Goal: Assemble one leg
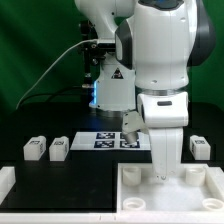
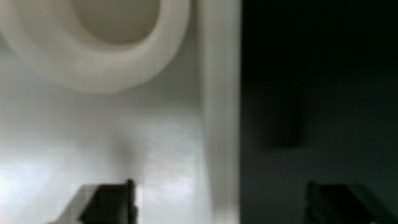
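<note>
Two legs [image 1: 36,148] [image 1: 60,148] stand on the black table at the exterior view's left, and a third leg [image 1: 200,147] stands at its right. Each is a small white block with a tag. My gripper [image 1: 160,177] hangs low over the back edge of the large white panel [image 1: 150,195]. In the wrist view my gripper [image 2: 222,205] is open. One dark fingertip [image 2: 107,203] is over the white panel [image 2: 107,130] and the other is over the dark table. A round corner socket [image 2: 98,35] of the panel shows. Nothing is held between the fingers.
The marker board [image 1: 112,139] lies behind the panel. A white raised piece [image 1: 6,180] stands at the front left. The robot's base [image 1: 110,90] is at the back.
</note>
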Robot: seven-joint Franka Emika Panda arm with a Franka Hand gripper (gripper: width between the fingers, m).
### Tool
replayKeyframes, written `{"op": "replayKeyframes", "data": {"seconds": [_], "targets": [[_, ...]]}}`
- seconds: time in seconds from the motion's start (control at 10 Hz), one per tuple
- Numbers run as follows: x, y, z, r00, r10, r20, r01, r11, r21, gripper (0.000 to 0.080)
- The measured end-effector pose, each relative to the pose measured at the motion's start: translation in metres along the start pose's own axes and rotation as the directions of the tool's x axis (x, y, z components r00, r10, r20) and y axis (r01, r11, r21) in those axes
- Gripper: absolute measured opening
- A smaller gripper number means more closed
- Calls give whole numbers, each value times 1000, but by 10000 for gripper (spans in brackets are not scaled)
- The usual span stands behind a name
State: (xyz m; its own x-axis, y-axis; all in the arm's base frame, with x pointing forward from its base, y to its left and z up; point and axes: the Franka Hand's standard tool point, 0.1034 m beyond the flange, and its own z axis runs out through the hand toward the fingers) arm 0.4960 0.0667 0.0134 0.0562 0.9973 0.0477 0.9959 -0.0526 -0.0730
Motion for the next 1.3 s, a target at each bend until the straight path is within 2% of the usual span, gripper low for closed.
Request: {"op": "replayKeyframes", "data": {"seconds": [0.1, 0.2, 0.8, 0.9, 1.2, 1.3], "targets": [[0, 0, 0, 1000, 0, 0, 0, 1000, 0, 602], [0, 0, 0, 1000, 1, 0, -1, 1000, 0, 636], [-2, 0, 0, 1000, 4, 0, -4, 1000, -1, 649], [-2, -2, -7, 998, 64, 2, -64, 998, -8, 649], [16, -33, -36, 982, 188, 9, -188, 982, -29, 649], [31, -42, -38, 926, 377, -5, -377, 926, -27, 649]]}}
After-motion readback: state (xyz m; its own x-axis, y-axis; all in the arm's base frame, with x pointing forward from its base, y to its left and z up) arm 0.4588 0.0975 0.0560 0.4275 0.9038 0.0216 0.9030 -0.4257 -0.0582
